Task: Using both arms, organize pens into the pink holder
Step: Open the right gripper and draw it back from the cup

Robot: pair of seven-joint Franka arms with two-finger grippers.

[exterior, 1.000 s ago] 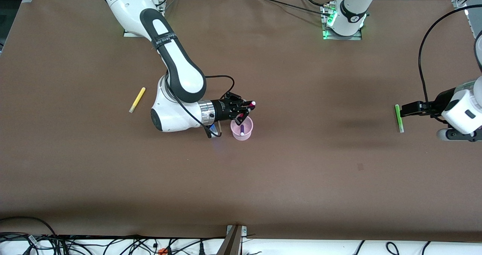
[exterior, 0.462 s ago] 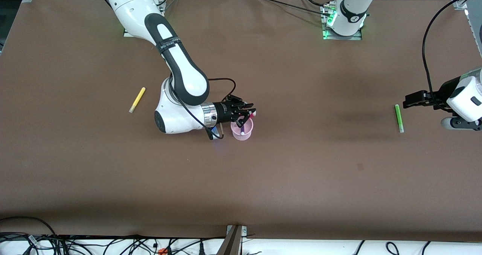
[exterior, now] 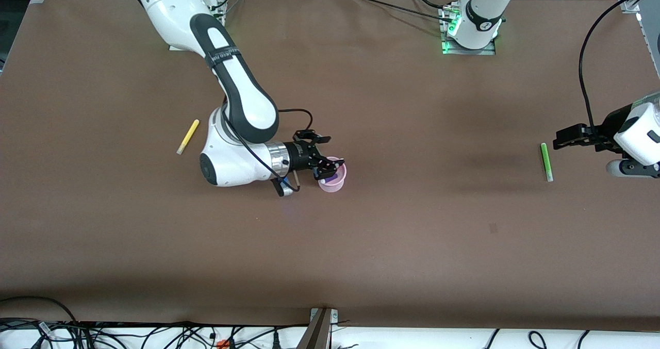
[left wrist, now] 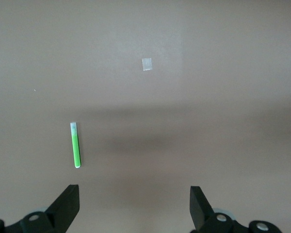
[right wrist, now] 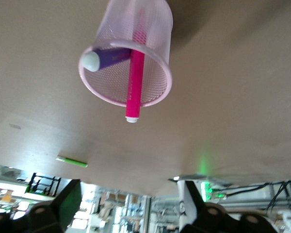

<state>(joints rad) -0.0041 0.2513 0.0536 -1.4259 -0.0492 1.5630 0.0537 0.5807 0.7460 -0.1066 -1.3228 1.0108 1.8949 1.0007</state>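
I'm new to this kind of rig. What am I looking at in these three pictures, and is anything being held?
Two white robot arms stand at a brown table. The front view looks down from across the table; the other two pictures come from cameras on each arm's wrist.

The small pale pink mesh cup stands mid-table and already holds the purple marker pen and the magenta-pink marker pen, which leans over its rim. The right gripper is beside and over the cup, open and empty.

The left gripper hangs open over the slim light green marker pen, which lies on the table at the left arm's end. The slim yellow marker pen lies toward the right arm's end. Nothing is held.
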